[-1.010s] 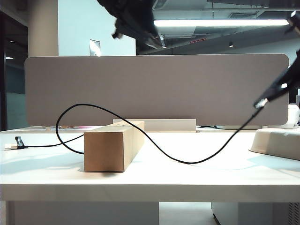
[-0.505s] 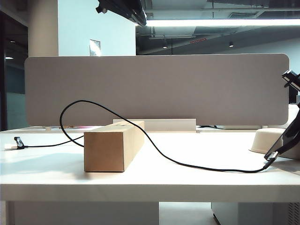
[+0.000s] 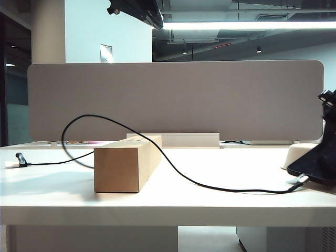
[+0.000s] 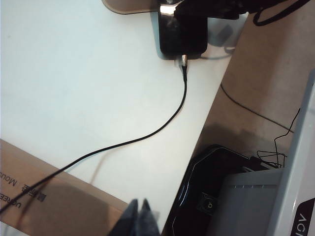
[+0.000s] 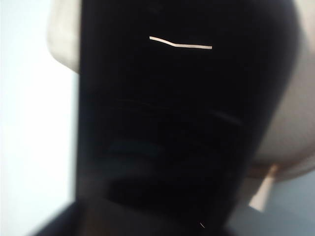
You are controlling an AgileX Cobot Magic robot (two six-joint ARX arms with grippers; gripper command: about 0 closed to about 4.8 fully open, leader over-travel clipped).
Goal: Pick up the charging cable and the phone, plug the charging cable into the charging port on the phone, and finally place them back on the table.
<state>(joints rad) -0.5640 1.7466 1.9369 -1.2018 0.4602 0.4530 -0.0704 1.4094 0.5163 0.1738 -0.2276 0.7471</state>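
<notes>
The black phone [image 3: 315, 167] rests tilted at the far right of the white table [image 3: 157, 205], its lower end near the tabletop. The charging cable [image 3: 178, 170] has its silver plug [image 4: 184, 61] in the phone's [image 4: 182, 37] charging port, and the cord trails over the table and the box. The right gripper [image 4: 199, 10] is a dark mass at the phone's far end; in the right wrist view the phone's screen [image 5: 172, 123] fills the picture and hides the jaws. The left gripper [image 4: 139, 219] hovers high above the table, shut and empty.
A brown cardboard box [image 3: 126, 163] stands left of centre with the cord draped over it. The cord's USB end [image 3: 20, 159] lies at the far left. A white rounded stand [image 3: 300, 152] sits behind the phone. A grey divider panel [image 3: 173, 100] closes the back.
The right arm has come down with the plugged-in phone from mid-air to the tabletop. The cord's slack now lies on the table. The left arm has risen toward the top of the view.
</notes>
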